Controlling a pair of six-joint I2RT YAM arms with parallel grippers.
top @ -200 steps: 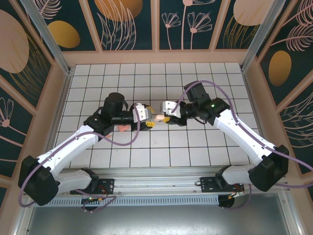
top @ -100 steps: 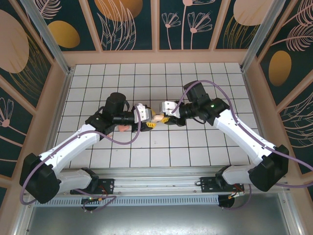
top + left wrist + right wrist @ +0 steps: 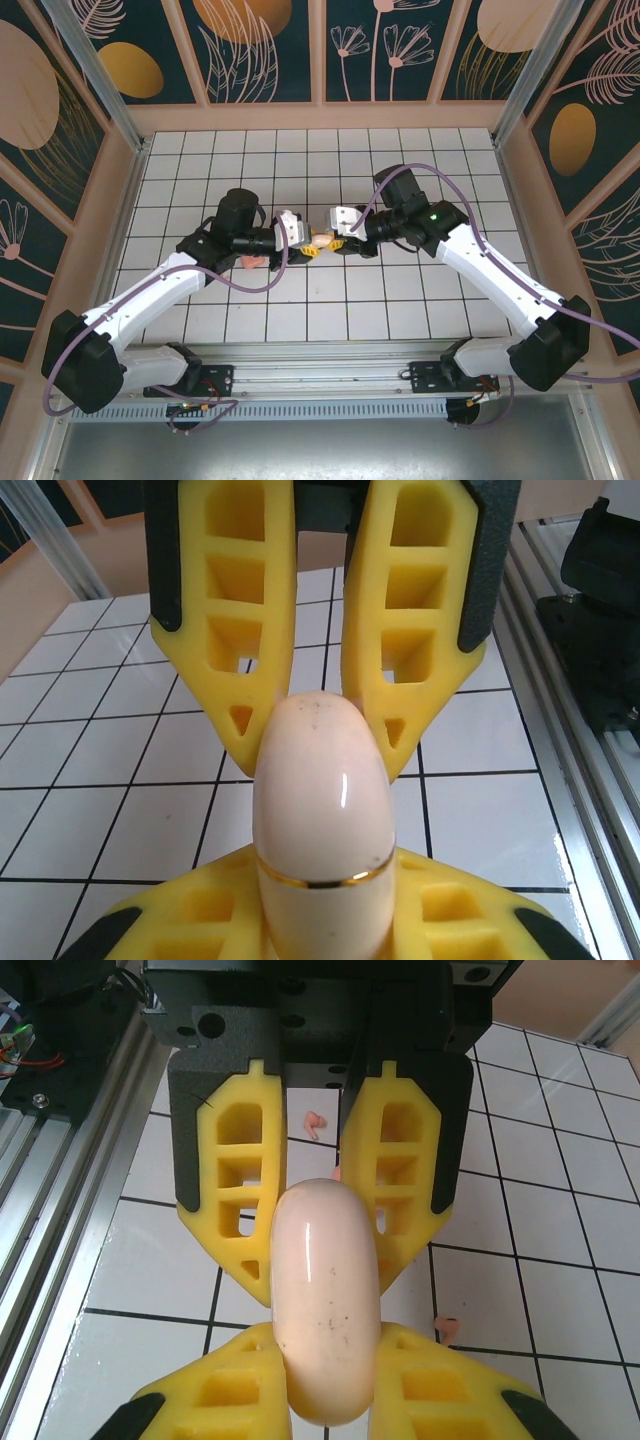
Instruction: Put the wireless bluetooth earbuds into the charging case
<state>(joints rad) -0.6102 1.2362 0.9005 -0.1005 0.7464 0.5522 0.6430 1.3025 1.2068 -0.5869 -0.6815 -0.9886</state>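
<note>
Left hand [image 3: 322,1245] is clamping one end of the glossy pale-pink rounded charging case [image 3: 325,1320], right hand [image 3: 320,748] gripping the other, probably to pass it from the right hand to the left. Tiny pink earbuds [image 3: 318,1122] are lying on the white tiled surface [image 3: 560,1290] below them.

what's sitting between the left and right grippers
The closed charging case: the left gripper pinches one end, the right gripper the other. Both wrist views show it plainly.
</note>
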